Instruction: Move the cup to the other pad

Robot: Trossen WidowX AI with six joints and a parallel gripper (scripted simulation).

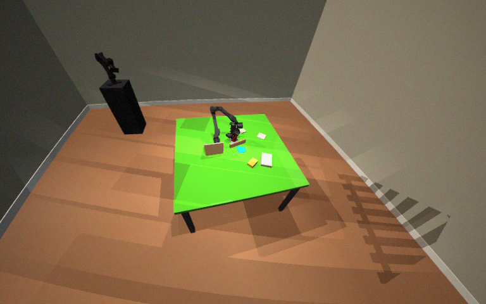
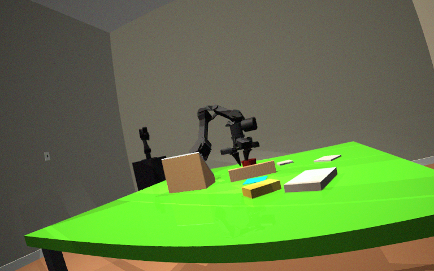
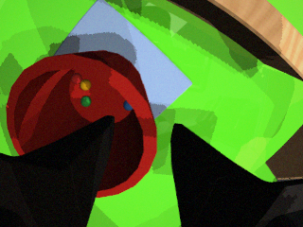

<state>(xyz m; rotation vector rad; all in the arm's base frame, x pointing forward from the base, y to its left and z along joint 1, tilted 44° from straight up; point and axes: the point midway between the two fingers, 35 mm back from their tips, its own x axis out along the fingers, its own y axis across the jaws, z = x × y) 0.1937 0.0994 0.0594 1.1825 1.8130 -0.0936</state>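
Marbles sat in the red cup (image 3: pixel 76 120), left of the claw's gap.
Partly open and empty, the gripper (image 3: pixel 142 131) straddled the cup's right wall; the pale pad (image 3: pixel 135 57) lay ahead, the wooden bar (image 3: pixel 240 9) beyond, rightward.

I see the bright green tabletop (image 2: pixel 198 220) carrying a tan wedge (image 2: pixel 187 172), wooden bar (image 2: pixel 252 170), yellow block (image 2: pixel 260 188), and white slab (image 2: pixel 309 180) mid-frame.
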